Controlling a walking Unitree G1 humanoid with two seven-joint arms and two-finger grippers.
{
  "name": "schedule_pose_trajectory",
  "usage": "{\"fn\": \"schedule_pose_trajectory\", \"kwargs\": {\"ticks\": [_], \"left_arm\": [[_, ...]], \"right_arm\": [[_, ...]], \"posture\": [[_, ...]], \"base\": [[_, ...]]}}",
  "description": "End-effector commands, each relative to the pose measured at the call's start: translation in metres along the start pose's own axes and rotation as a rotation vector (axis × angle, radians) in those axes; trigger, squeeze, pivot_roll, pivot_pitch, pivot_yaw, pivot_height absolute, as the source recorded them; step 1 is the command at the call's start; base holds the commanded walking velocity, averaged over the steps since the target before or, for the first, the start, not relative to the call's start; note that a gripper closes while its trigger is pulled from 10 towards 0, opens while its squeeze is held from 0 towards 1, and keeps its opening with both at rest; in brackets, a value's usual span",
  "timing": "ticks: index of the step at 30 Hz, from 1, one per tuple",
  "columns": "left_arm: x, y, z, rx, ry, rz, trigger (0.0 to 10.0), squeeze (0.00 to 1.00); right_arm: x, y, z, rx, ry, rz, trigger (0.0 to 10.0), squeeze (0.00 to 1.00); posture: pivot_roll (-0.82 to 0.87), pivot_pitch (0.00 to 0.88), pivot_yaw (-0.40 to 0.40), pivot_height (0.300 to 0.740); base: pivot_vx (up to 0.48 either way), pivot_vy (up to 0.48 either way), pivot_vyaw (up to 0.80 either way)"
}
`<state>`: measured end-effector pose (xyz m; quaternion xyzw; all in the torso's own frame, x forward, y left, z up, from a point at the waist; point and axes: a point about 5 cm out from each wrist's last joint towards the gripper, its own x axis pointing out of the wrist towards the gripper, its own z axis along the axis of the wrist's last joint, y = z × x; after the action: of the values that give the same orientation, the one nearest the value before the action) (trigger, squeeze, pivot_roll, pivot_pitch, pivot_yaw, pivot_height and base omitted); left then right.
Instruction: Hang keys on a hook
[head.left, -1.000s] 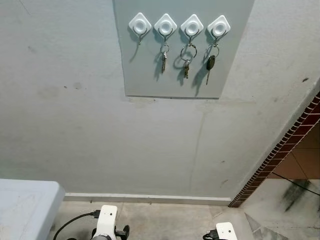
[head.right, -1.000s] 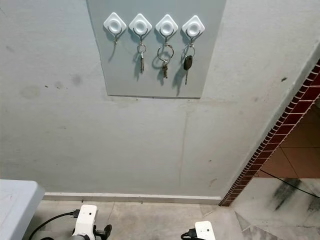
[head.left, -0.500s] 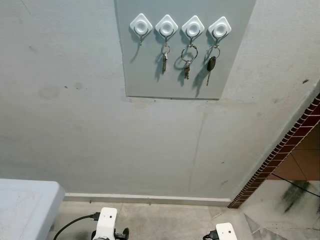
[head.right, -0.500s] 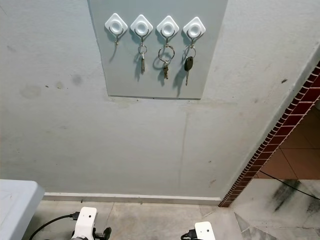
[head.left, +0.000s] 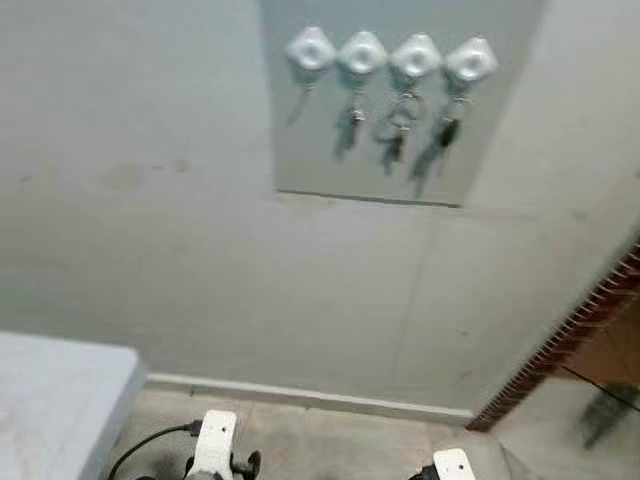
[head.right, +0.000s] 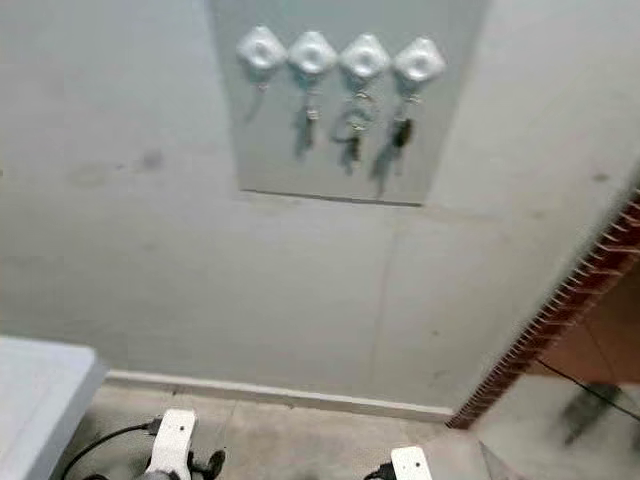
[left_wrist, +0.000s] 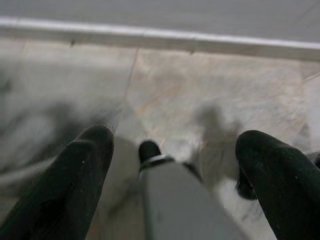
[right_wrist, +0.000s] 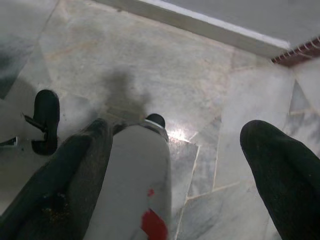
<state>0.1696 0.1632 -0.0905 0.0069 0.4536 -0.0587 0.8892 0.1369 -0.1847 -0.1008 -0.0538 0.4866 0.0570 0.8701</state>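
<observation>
Four white diamond-shaped hooks sit in a row on a grey wall panel (head.left: 400, 170), high in the blurred eye views. The leftmost hook (head.left: 310, 47) is bare. Each of the other three carries keys: a small key (head.left: 352, 112), a ring with keys (head.left: 398, 125) and a dark-headed key (head.left: 447, 128). Both arms hang low, far below the hooks. My left gripper (left_wrist: 175, 145) is open over the floor with nothing between its fingers (left_wrist: 82, 170). My right gripper (right_wrist: 175, 135) is open too, with nothing in it.
A light grey table corner (head.left: 50, 400) juts in at the lower left. A white baseboard (head.left: 300, 395) runs along the foot of the wall. A red brick edge (head.left: 590, 320) slants down on the right. My own grey legs (right_wrist: 132, 190) stand on marble floor (right_wrist: 200, 80).
The whole picture has slid right and gone blurry, so the camera has moved. The hooks, the keys and both hanging arms look the same.
</observation>
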Motion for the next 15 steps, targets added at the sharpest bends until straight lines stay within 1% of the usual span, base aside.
{"fn": "schedule_pose_trajectory", "kwargs": {"ticks": [1,15], "left_arm": [[-0.0001,-0.0003,-0.0007,0.003,0.003,-0.006,10.0,0.0],[-0.0007,0.001,-0.0026,-0.021,0.006,0.005,10.0,0.0]], "right_arm": [[-0.0025,0.0028,-0.0136,-0.009,0.055,0.006,10.0,0.0],[-0.0023,0.0034,-0.0133,-0.003,0.058,0.016,10.0,0.0]], "posture": [[-0.05,0.0,-0.006,0.715],[-0.03,0.0,-0.025,0.715]], "base": [[0.0,0.0,0.8],[0.0,0.0,0.8]]}}
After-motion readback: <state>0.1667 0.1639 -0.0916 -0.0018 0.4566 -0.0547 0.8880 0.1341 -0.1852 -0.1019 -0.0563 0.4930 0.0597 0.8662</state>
